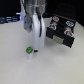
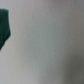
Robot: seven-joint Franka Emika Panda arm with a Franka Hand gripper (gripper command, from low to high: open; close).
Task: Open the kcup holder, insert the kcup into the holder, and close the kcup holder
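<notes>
Gripper (image 1: pixel 36 48): white, smooth, rounded arm casing hanging over pale matte table (image 1: pixel 15 65); finger state cannot be told through blur. Kcup (image 1: pixel 30 50): tiny whitish pod, bright green top, upright on table just beside gripper tip, at its 8 o'clock. Kcup holder (image 1: pixel 61 31): black boxy unit, pale-marked drawer fronts, at 2 o'clock, well apart. Open tabletop from 6 to 9 o'clock. Wrist view: blurred grey surface, dark shape (image 2: pixel 4 27) at edge, unidentifiable.

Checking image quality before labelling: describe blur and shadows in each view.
Exterior view: soft and low-resolution; gripper and kcup readable, kcup holder marks smeared, faint shadow beside the kcup. Wrist view: fully defocused, pale surface with one dark blurred shape at the edge.
</notes>
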